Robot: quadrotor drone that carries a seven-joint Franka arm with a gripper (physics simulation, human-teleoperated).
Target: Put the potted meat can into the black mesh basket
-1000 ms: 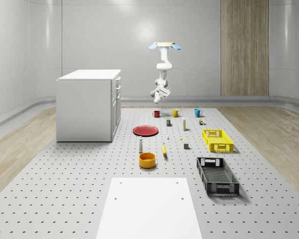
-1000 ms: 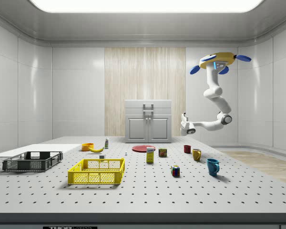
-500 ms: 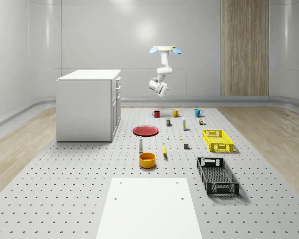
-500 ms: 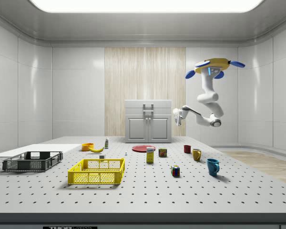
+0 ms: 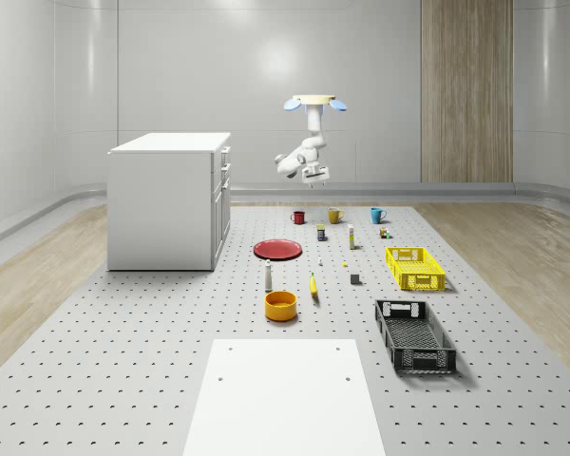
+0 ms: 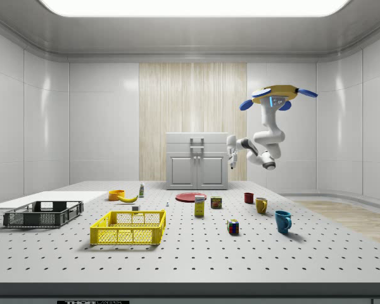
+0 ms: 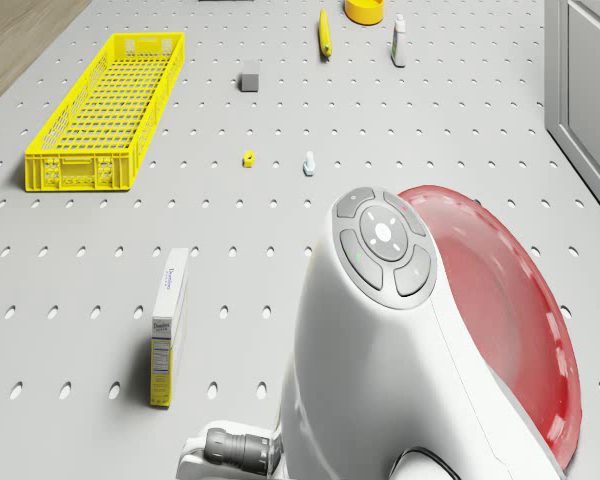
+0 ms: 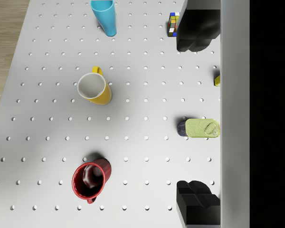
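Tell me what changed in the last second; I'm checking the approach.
In the side view, the drone drifted toward that view's left and the arm folded up, lifting the gripper. Nothing was grasped. The can, basket and mugs stayed put.

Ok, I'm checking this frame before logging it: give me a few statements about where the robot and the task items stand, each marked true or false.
1. The potted meat can stands on the table. True.
2. The gripper grips the can. False: the fingers are open and empty, high above the can.
3. The drone rests on the cabinet. False: it hovers over the table's far end, near the mugs.
4. The black mesh basket is empty. True.
5. The red mug lies inside the yellow crate. False: it stands on the table.
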